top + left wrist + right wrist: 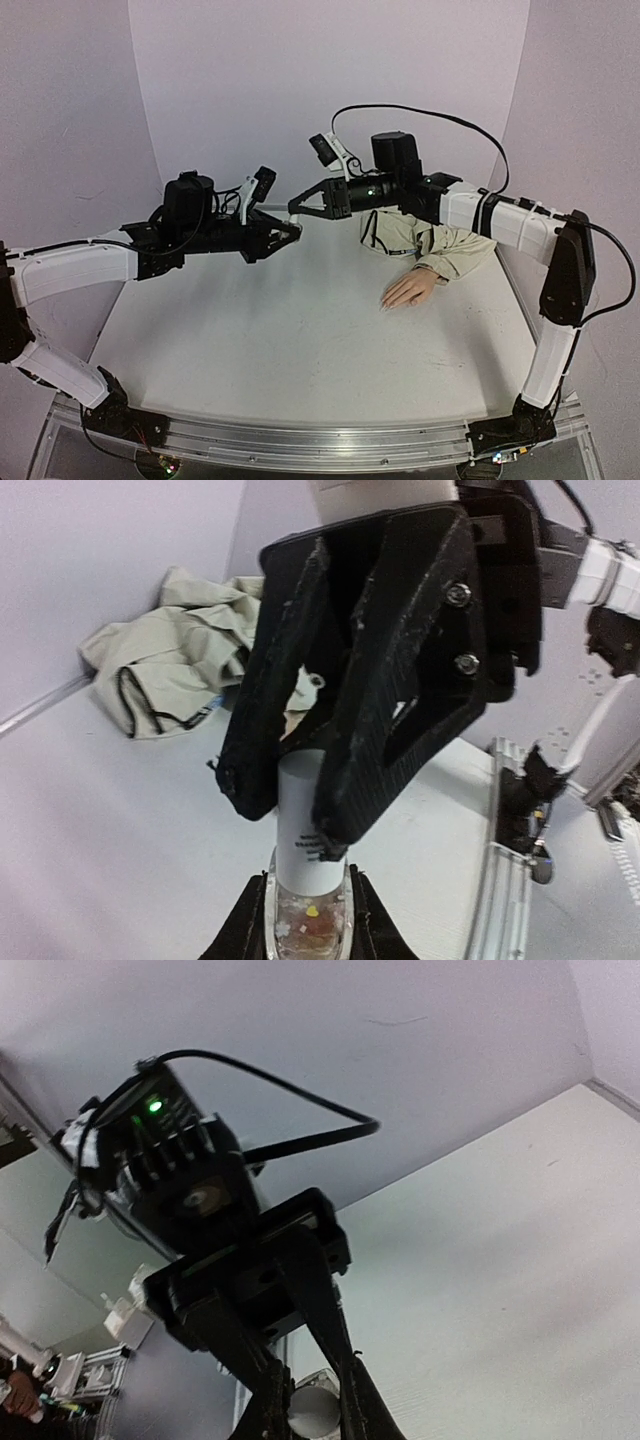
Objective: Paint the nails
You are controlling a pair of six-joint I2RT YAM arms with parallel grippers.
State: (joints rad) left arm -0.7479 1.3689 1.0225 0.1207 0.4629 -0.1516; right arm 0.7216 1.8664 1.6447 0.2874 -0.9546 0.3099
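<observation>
Lavender walls close round a white table (300, 350). Start at the left: your left gripper (292, 231) reaches in from nine o'clock toward the far middle of the table. Its wrist view shows its fingers clamped on the glass body of a small clear bottle (305, 925). Meeting it tip to tip, your right gripper (297, 208) comes in from three o'clock, its black fingers pressed onto the bottle's white cap (298, 795), one on either side. Both grippers hold the one thing in the air, clear of the table.

Further right, at about four o'clock from that meeting point and well apart from it, the mannequin hand (412, 288) lies palm down in its beige sleeve (450, 248). The nails (386, 303) point toward eight o'clock and are too small to tell whether they are bare or painted.

By the look of it, you are at the opening step. Next you would turn the cap with the right while the left keeps the bottle steady. Draw the cap straight off along the bottle's axis, then carry it toward four o'clock, down to the fingertips.
</observation>
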